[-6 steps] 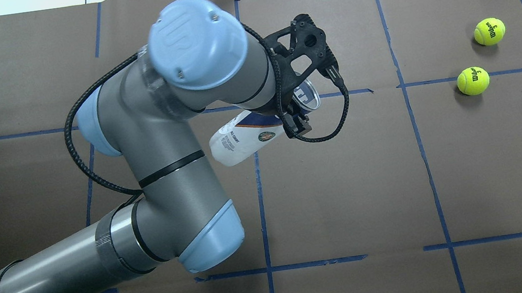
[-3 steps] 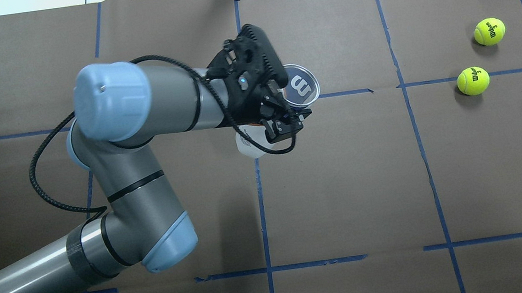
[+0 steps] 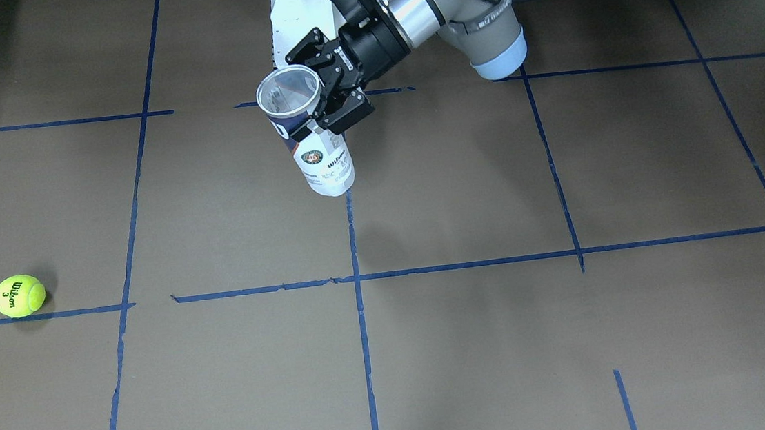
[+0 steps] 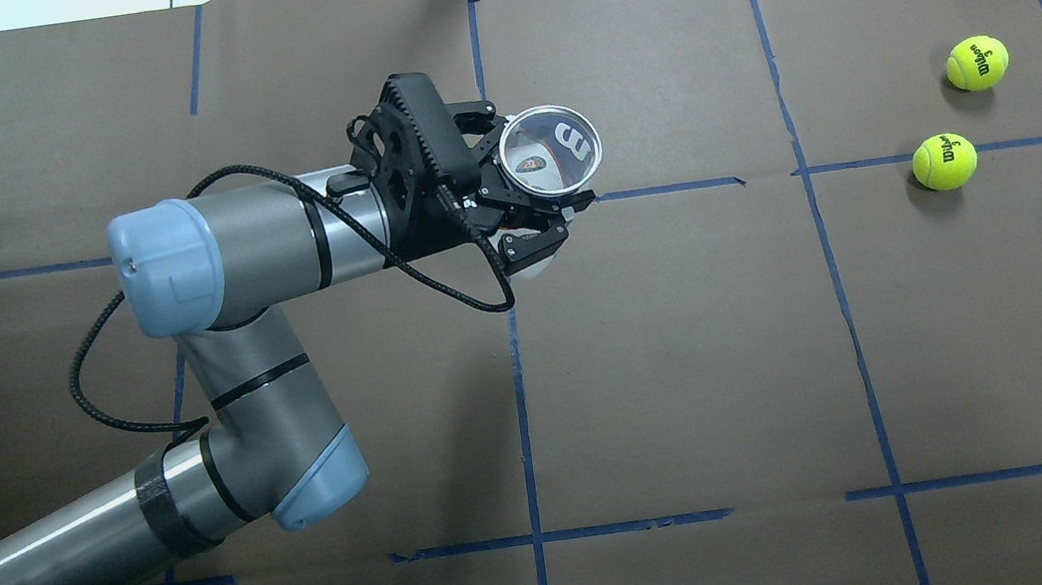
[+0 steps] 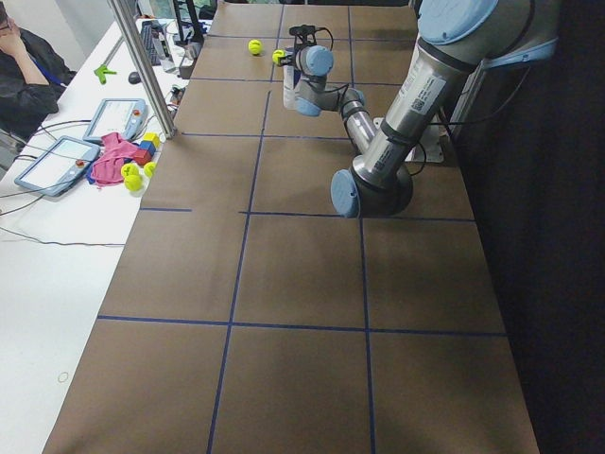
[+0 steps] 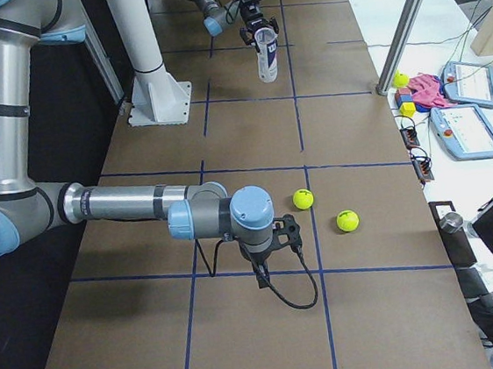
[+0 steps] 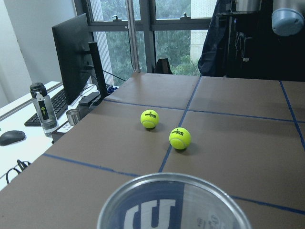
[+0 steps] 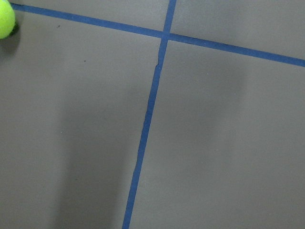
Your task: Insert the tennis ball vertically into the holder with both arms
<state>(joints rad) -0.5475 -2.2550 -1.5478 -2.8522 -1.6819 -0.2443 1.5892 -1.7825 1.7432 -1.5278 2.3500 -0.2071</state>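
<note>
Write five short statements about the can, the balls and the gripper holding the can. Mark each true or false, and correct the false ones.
1. The left gripper grips the holder close to its open rim. True.
2. A tennis ball sits inside the holder. False: the holder looks empty, and both tennis balls lie on the table.
3. The holder lies flat on its side. False: it is held roughly upright, with its mouth upward.
4. The two tennis balls lie apart, not touching. True.
5. The tennis balls are on the robot's left side of the table. False: they are on its right side, away from the holder.
</note>
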